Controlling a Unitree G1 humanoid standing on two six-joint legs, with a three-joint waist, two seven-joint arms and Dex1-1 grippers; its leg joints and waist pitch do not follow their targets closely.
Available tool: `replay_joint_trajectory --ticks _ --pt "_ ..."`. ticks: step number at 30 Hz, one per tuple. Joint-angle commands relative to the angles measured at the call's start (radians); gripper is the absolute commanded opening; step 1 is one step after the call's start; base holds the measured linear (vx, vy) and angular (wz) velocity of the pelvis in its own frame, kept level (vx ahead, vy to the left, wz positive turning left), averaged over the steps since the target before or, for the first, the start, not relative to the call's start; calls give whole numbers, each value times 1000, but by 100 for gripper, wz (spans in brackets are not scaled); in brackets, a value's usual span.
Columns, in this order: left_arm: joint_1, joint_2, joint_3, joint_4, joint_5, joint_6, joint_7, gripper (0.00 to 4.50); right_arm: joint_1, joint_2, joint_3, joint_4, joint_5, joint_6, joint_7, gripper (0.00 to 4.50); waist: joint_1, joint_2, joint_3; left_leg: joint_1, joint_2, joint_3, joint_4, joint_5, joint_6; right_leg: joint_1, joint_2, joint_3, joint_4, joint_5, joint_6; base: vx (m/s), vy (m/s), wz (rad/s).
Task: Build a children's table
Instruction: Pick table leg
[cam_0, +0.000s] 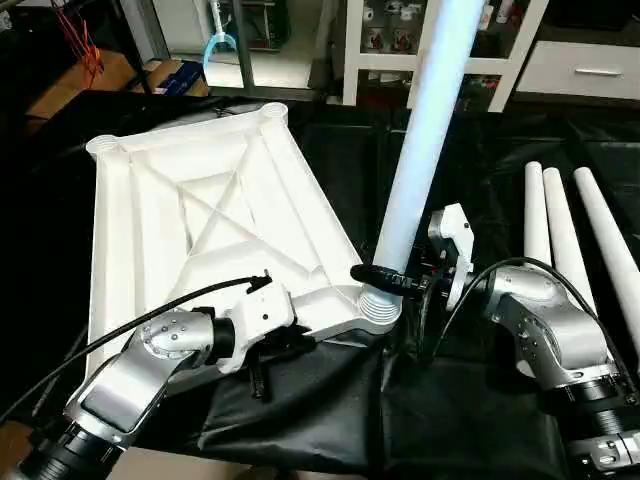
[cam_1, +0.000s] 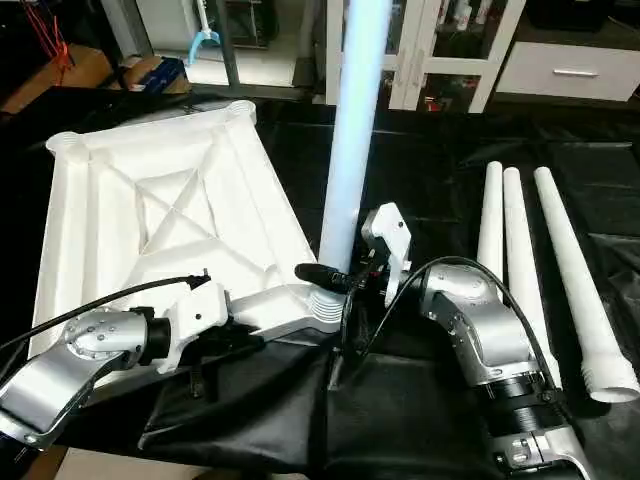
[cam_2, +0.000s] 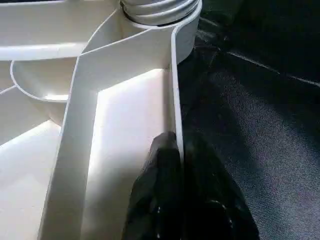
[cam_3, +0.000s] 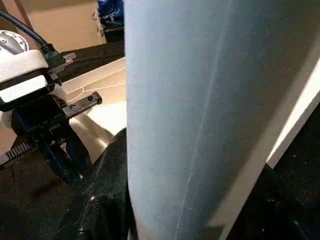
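The white tabletop (cam_0: 200, 220) lies upside down on the black cloth, its X-ribs facing up. My left gripper (cam_2: 179, 150) is shut on the thin wall of the near rim, one black finger (cam_2: 160, 175) inside it and one outside. A white tube leg (cam_0: 425, 130) stands upright in the near right corner socket (cam_0: 382, 312). Just above the socket, my right gripper (cam_0: 388, 280) is shut on that leg; its black fingers (cam_3: 107, 170) wrap the tube. Three more legs (cam_0: 565, 240) lie side by side on the cloth to the right.
The black cloth (cam_0: 330, 420) covers the work surface and hangs over the near edge. White shelving (cam_0: 440, 60) and a drawer unit (cam_0: 590, 70) stand behind. A cardboard box (cam_0: 100, 75) sits at the back left. Cables loop from both forearms.
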Motion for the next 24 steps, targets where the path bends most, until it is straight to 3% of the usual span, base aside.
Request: replay_joint_trajectory --ticks 1,6,9,12,17,20,24 --pt "14 -10 -22 47 6 5 -6 1 8 -9 26 35 -30 19 13 187 -6 -18 -23 30 112 -52 -87 -210 49 3 -90 60 -87 -181 -227 0 0 0" --pt "13 -14 -20 46 5 8 -10 1 -11 15 10 89 -42 7 -31 187 -8 -17 -18 28 113 -55 -92 -236 40 1 -90 60 -90 -215 -229 0 0 0" --pt "17 -13 -18 41 5 12 -16 1 -46 45 -14 166 -63 41 -126 187 -13 -16 -9 31 113 -61 -99 -330 -9 -5 -95 64 -99 -354 -212 0 0 0" --pt "18 -13 -18 40 4 13 -19 1 -47 37 5 185 -85 60 -132 187 -12 -17 -4 35 114 -63 -101 -358 -29 -11 -98 68 -107 -410 -184 0 0 0" --pt "20 -17 -13 37 8 18 -29 1 -17 10 76 185 -134 75 -94 187 -11 -20 1 37 115 -61 -105 -363 -35 -17 -94 70 -108 -386 -176 0 0 0" --pt "21 -16 -12 35 10 22 -34 1 -9 11 83 187 -136 80 -103 187 -10 -19 1 35 115 -60 -106 -352 -32 -15 -93 71 -106 -354 -183 0 0 0" --pt "22 -12 -11 34 11 24 -37 1 -2 16 71 192 -133 73 -124 187 -10 -20 4 38 115 -61 -108 -380 -37 -19 -96 73 -111 -396 -179 0 0 0"
